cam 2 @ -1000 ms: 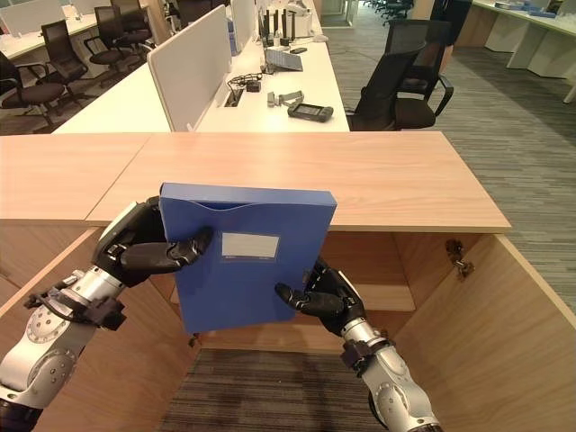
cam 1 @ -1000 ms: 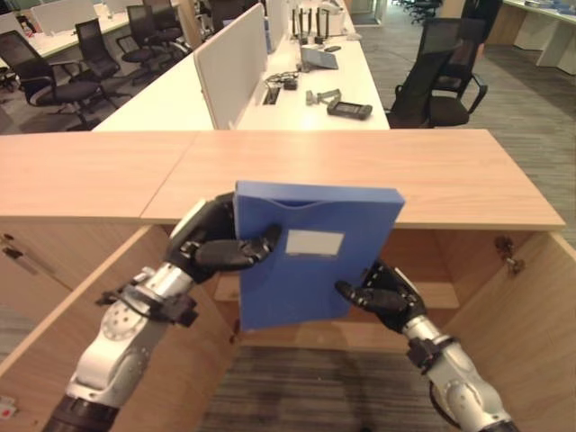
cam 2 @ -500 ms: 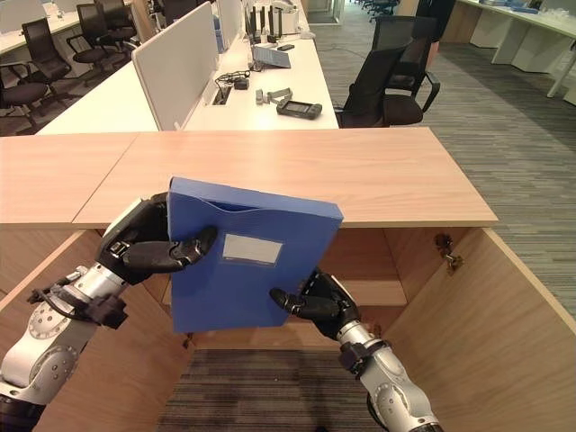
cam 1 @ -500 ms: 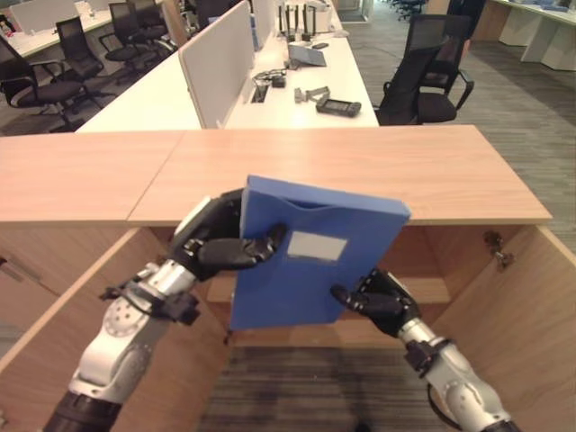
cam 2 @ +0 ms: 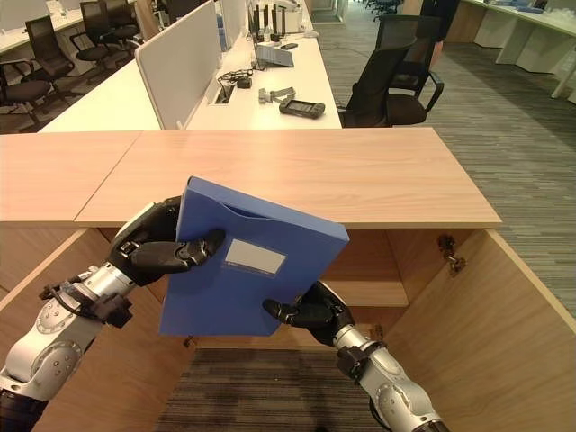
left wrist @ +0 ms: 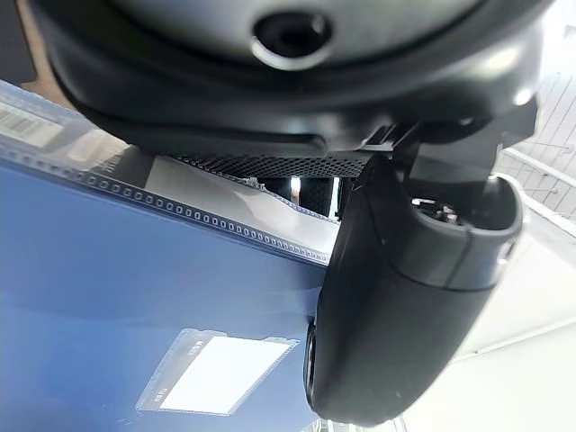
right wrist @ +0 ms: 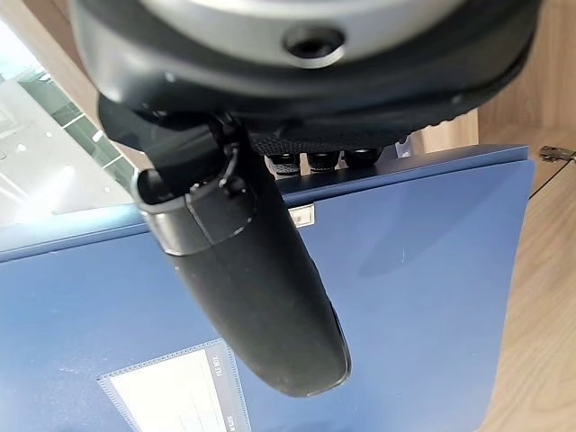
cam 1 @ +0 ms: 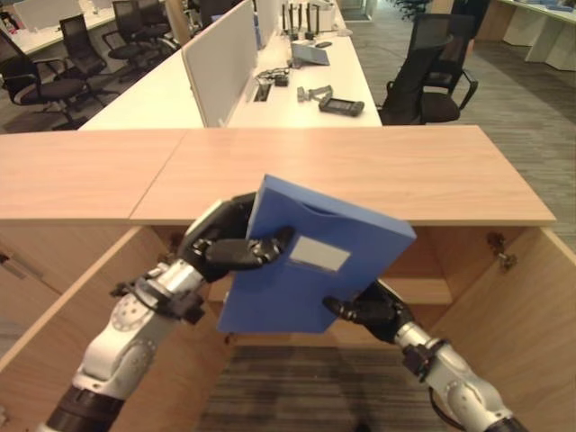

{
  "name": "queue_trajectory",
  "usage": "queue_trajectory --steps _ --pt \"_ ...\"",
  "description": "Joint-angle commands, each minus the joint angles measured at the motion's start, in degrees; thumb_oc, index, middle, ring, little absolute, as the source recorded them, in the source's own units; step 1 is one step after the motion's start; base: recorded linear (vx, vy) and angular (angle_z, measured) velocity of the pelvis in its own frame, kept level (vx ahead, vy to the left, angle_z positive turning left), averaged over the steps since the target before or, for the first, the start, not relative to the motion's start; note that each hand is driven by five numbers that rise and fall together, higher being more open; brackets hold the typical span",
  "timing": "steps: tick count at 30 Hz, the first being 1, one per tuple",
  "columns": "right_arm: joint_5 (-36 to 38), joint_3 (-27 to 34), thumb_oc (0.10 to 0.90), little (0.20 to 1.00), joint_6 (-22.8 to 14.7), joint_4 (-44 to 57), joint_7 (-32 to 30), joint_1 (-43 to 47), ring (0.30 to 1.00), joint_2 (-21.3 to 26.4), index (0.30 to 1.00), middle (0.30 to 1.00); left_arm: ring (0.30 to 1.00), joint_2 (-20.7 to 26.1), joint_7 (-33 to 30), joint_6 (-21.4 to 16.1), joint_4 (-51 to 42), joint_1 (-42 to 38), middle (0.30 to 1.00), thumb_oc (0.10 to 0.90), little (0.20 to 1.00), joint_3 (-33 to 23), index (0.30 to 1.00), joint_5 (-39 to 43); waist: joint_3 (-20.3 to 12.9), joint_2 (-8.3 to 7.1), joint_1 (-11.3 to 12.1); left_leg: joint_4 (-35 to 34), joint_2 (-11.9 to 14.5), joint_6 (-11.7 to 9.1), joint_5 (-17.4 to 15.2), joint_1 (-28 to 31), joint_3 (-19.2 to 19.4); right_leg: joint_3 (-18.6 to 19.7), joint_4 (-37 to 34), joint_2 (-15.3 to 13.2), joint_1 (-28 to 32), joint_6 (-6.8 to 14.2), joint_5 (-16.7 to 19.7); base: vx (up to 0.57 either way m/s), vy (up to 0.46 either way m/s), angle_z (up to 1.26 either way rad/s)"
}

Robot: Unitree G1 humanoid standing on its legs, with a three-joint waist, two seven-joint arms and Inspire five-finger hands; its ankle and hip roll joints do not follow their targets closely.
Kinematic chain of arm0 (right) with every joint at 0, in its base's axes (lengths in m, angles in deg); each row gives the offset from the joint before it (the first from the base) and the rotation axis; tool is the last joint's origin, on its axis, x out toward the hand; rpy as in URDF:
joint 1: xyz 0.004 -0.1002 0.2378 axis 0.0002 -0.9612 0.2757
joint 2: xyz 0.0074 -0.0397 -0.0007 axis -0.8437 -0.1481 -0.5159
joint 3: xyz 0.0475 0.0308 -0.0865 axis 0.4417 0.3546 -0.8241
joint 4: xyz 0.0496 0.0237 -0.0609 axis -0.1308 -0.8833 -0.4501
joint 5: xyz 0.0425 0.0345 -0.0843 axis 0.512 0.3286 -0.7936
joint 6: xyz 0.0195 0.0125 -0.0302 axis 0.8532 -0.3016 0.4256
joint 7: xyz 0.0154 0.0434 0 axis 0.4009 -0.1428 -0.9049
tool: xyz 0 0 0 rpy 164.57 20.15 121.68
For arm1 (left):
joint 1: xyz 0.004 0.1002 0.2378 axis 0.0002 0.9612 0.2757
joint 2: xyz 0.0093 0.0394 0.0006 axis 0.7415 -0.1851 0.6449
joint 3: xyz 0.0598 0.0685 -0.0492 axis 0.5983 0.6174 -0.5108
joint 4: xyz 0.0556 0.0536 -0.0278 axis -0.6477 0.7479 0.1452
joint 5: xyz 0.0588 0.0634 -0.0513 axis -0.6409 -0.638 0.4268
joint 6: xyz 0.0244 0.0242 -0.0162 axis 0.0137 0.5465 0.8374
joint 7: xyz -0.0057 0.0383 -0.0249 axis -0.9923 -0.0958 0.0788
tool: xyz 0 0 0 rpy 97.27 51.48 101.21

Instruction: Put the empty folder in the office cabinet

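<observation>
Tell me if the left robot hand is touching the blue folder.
Touching. In the left eye view the left robot hand grips the flat blue plastic folder, thumb lying across its front face.

Matt blue plastic folder; smooth wood-grain cabinet; glossy dark hands.

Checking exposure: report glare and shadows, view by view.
Left wrist view: glare washes out the area beside the left robot hand; right wrist view: the right robot hand casts a shadow on the blue folder; left eye view: the cabinet is shaded inside.
</observation>
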Motion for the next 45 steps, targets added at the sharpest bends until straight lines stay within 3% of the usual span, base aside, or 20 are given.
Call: queue_trajectory --steps 1,5,11,27,38,45 --pt "8.91 -6.35 0.800 0.900 -6.03 14.54 9.75 17.31 0.900 -10.07 0.900 0.900 0.300 -5.80 4.73 -2.05 -2.80 -12.58 0.300 0.400 0.300 8.95 0.300 11.56 -1.51 -0.20 -0.23 -0.16 0.17 -0.91 -4.32 1.91 -0.90 -1.15 2.13 -0.84 3.64 2.74 -8.85 0.00 0.000 0.00" --pt "10.16 -6.57 0.800 0.900 -6.71 15.74 9.99 18.13 0.900 -11.52 0.900 0.900 0.300 -6.84 4.25 -2.56 -1.43 -12.79 0.300 0.400 0.300 7.83 0.300 12.17 -1.66 -0.11 -0.20 -0.16 0.15 -0.94 -4.27 1.84 -0.86 -1.31 2.07 -0.69 3.56 2.73 -8.89 0.00 0.000 0.00" --pt "12.26 -5.48 0.800 0.900 -9.47 18.07 8.56 20.31 0.900 -15.58 0.900 0.900 0.300 -13.76 1.62 -4.79 3.69 -12.40 0.300 0.400 0.300 4.78 0.300 12.76 -2.18 -0.01 -0.36 -0.16 -0.14 -0.90 -4.38 1.66 -1.29 -1.02 1.95 -0.81 3.60 2.64 -8.93 0.00 0.000 0.00" --pt "13.97 -8.36 0.800 0.900 -9.99 18.59 7.72 24.75 0.900 -19.15 0.900 0.900 0.300 -17.16 1.89 -4.05 9.87 -15.48 0.300 0.400 0.300 6.56 0.300 12.94 -2.59 0.20 -0.41 -0.16 -0.33 -0.71 -4.64 1.88 -1.72 -0.84 2.57 -1.02 3.46 2.43 -9.13 0.00 0.000 0.00" --pt "13.75 -11.41 0.800 0.900 -7.50 16.64 8.69 24.03 0.900 -17.39 0.900 0.900 0.300 -11.35 5.17 -2.01 8.92 -19.15 0.300 0.400 0.300 10.28 0.300 10.64 -2.69 0.16 -0.57 -0.16 -0.55 -0.68 -4.63 1.87 -1.77 -0.88 2.79 -1.14 3.31 2.62 -8.97 0.00 0.000 0.00" --pt "9.79 -13.06 0.800 0.900 -2.72 11.45 10.78 17.97 0.900 -7.49 0.900 0.900 0.300 0.81 11.96 0.71 4.13 -18.57 0.300 0.400 0.300 12.63 0.300 9.16 -2.64 -0.22 -0.65 -0.16 -0.68 -0.85 -4.50 1.75 -1.79 -1.22 2.75 -1.33 3.42 2.94 -8.79 0.00 0.000 0.00"
